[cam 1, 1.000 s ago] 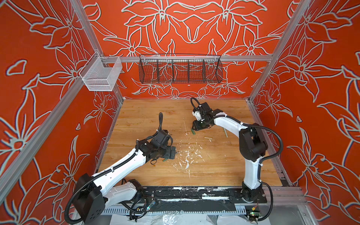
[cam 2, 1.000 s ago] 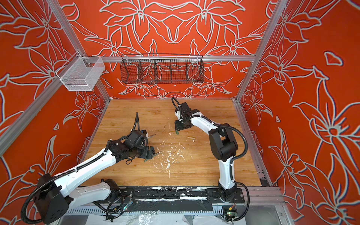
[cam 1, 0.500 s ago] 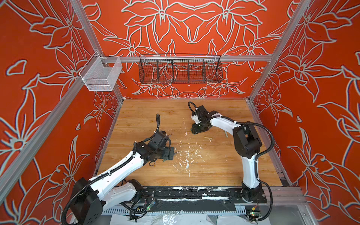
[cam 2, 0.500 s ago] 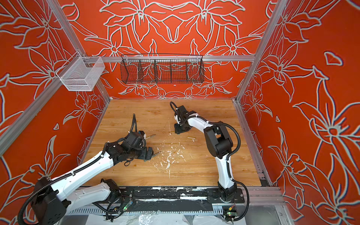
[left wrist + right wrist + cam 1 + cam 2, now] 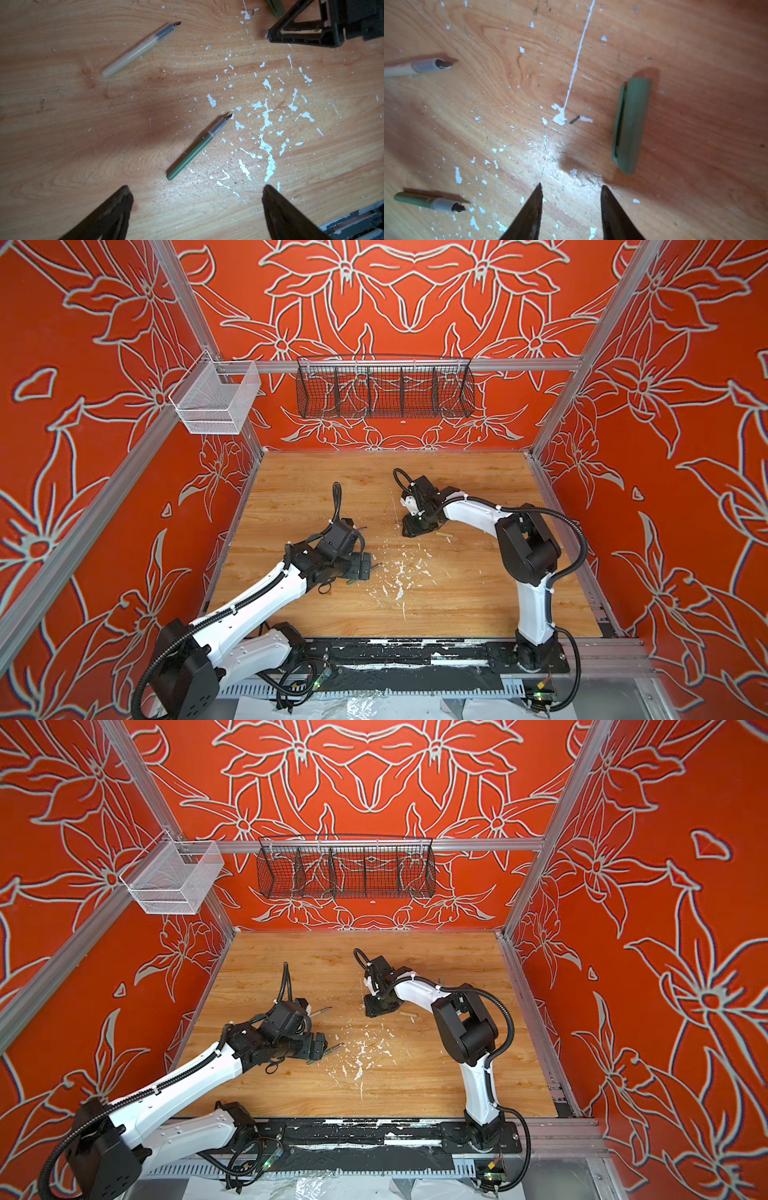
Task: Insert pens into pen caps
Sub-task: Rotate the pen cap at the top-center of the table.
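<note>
Spreading under both arms, the wooden tabletop [image 5: 457, 605] carries everything. Above its rear edge hangs a black wire basket [image 5: 384, 387] split into compartments, and by the rear left corner a white mesh basket [image 5: 214, 400]; through both only the wall pattern shows. The left gripper [image 5: 196, 187], nearer the left edge, hovers with fingers wide apart. The right gripper [image 5: 572, 186], mid-table toward the rear, stands partly apart, clasping nothing. The dark green pen [image 5: 195, 149] lies flat just ahead of the left fingers. The pale pen [image 5: 135, 52] lies rearward, roughly parallel, and both tips point toward the right edge. A green cap [image 5: 630, 124] lies flat just beside the right fingertips, and a tan cap [image 5: 444, 534] lies just right of that gripper.
</note>
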